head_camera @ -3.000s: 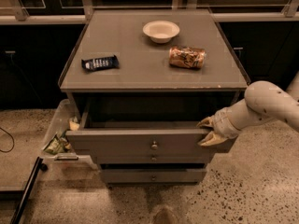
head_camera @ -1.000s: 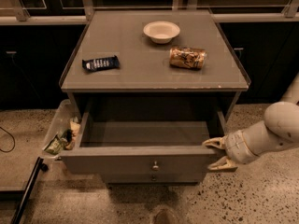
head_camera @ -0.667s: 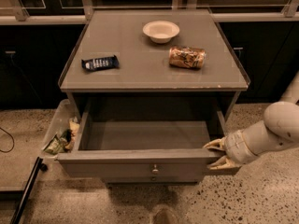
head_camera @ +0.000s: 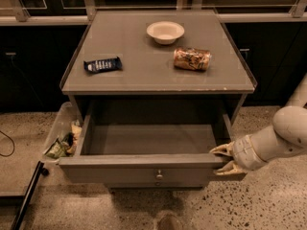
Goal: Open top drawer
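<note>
The top drawer (head_camera: 139, 170) of the grey cabinet stands pulled well out toward me. Its deep plain grey interior (head_camera: 148, 139) shows and holds nothing I can see. A small round metal knob (head_camera: 159, 175) sits at the centre of its front. My gripper (head_camera: 223, 160) comes in from the right on a white arm. Its pale fingers (head_camera: 219, 150) clasp the right end of the drawer front, one at the top rim and one lower down. The lower drawers are hidden under the open one.
On the cabinet top (head_camera: 144, 80) lie a white bowl (head_camera: 165, 31), a can on its side (head_camera: 192, 59) and a dark blue snack packet (head_camera: 102, 64). A bin with wrappers (head_camera: 61, 139) stands left of the cabinet. A black bar (head_camera: 26, 195) lies on the speckled floor.
The drawer has slid farther out toward me, showing much more of its interior. My gripper has moved with its right end, toward me and lower in the view.
</note>
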Robot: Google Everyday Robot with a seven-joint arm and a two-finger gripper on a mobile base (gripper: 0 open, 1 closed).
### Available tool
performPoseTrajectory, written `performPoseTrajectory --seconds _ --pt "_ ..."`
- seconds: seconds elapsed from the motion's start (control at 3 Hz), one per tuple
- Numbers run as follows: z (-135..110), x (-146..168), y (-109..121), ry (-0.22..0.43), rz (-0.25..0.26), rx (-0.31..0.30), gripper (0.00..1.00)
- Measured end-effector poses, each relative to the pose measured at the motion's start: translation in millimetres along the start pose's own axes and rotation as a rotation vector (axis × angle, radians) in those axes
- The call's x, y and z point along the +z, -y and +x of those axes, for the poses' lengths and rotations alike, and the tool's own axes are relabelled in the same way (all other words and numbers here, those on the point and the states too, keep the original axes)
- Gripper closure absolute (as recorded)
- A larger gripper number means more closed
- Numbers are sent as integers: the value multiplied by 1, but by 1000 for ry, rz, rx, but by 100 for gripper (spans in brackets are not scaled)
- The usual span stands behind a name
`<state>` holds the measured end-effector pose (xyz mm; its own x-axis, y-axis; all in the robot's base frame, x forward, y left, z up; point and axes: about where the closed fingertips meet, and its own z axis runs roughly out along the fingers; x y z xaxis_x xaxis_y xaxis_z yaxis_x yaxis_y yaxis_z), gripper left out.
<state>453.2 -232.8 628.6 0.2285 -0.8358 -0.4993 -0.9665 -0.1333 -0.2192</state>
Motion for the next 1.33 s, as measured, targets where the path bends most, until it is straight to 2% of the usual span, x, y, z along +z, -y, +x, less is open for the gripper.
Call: performPoseTrajectory --seconds 0.33,0.67,1.0,1.33 --pt "0 0 0 0 0 -1 57" --pt "-6 3 -8 7 -21 -27 62" --pt "-8 1 -20 11 -37 -43 85" --pt "-9 1 -21 11 -37 -43 100"
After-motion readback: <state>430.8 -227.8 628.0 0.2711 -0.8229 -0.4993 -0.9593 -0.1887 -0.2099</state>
